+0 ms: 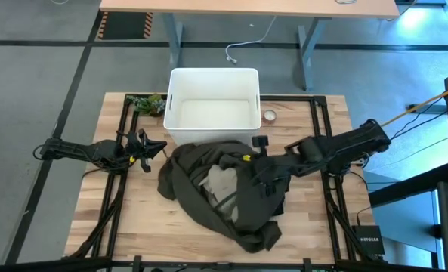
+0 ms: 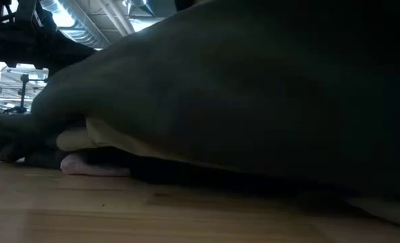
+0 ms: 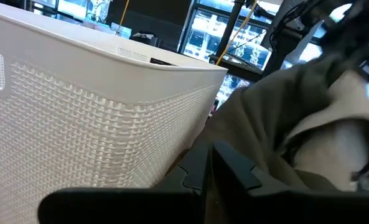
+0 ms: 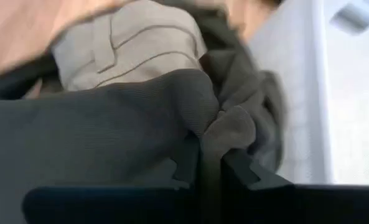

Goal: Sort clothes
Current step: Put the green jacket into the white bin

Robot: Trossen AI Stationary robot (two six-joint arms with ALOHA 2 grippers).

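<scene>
Here a fold of the dark olive garment (image 4: 172, 106) is pinched in the right pincer (image 4: 212, 165), at the heap's three o'clock side. The left pincer (image 1: 142, 148), closed on nothing, waits at nine o'clock. The clothes (image 1: 224, 193) are piled mid-worktop (image 1: 133, 219), the bin (image 1: 213, 113) at twelve o'clock. Judged: picking is in hand; next, lifting clear is called for.

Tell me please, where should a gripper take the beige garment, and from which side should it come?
Best probably from straight above, at the beige garment's bare middle. The dark olive garment wraps round most of it, so mainly that top patch shows. Its soft folds and seams offer a ridge to pinch.
</scene>
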